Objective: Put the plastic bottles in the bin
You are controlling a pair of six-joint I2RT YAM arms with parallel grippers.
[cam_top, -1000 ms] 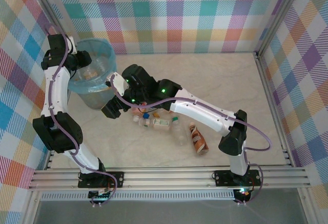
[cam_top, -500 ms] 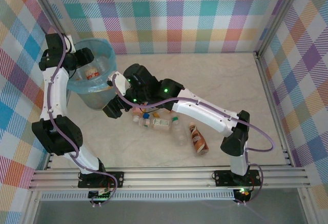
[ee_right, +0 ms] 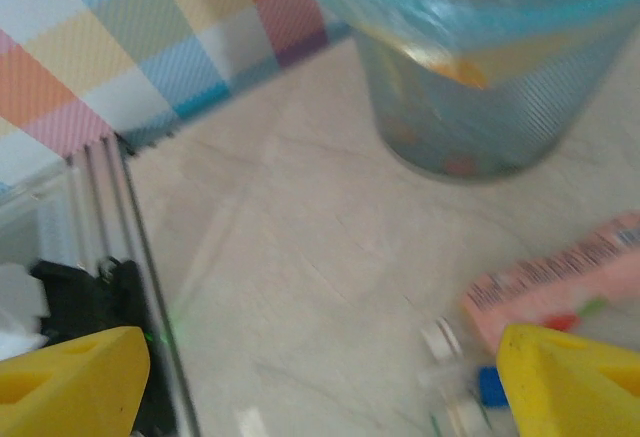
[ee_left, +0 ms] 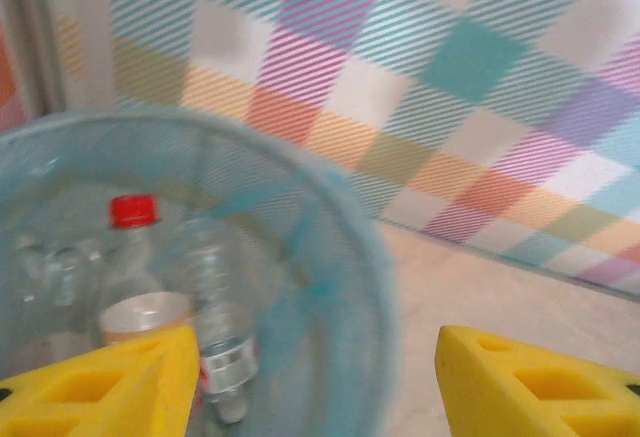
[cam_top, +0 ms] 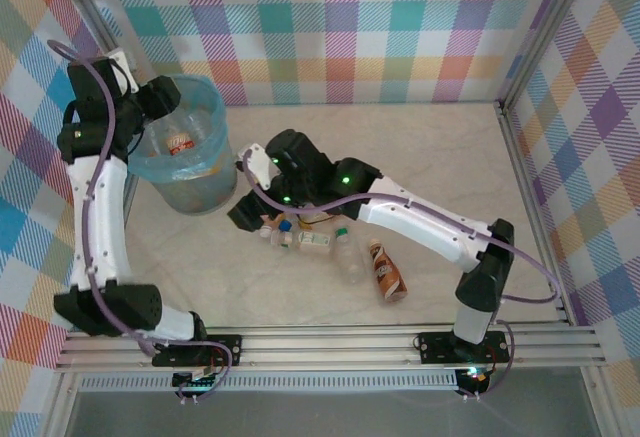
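The bin (cam_top: 202, 191), grey-blue with a light blue bag, stands at the far left of the table. A red-labelled bottle (cam_top: 180, 142) lies inside it. In the left wrist view the bin (ee_left: 300, 172) holds a red-capped bottle (ee_left: 132, 257) and a clear one (ee_left: 215, 297). My left gripper (cam_top: 166, 98) hovers at the bin's upper-left rim, open and empty (ee_left: 315, 387). Several plastic bottles (cam_top: 315, 240) lie mid-table, and a brown one (cam_top: 386, 270) lies to their right. My right gripper (cam_top: 240, 219) is open and well above the table, just left of them. A pink bottle (ee_right: 560, 282) lies by its right finger (ee_right: 570, 377).
The bin's wall (ee_right: 470, 107) is close ahead of the right gripper. An aluminium rail (ee_right: 150, 257) and the checked side wall bound the table on the left. Bare tabletop (cam_top: 430, 157) stretches to the right and far side of the bottles.
My left gripper opened and drew back up and left from over the bin, and a red-labelled bottle now lies inside. My right gripper shifted right, toward the bottle cluster.
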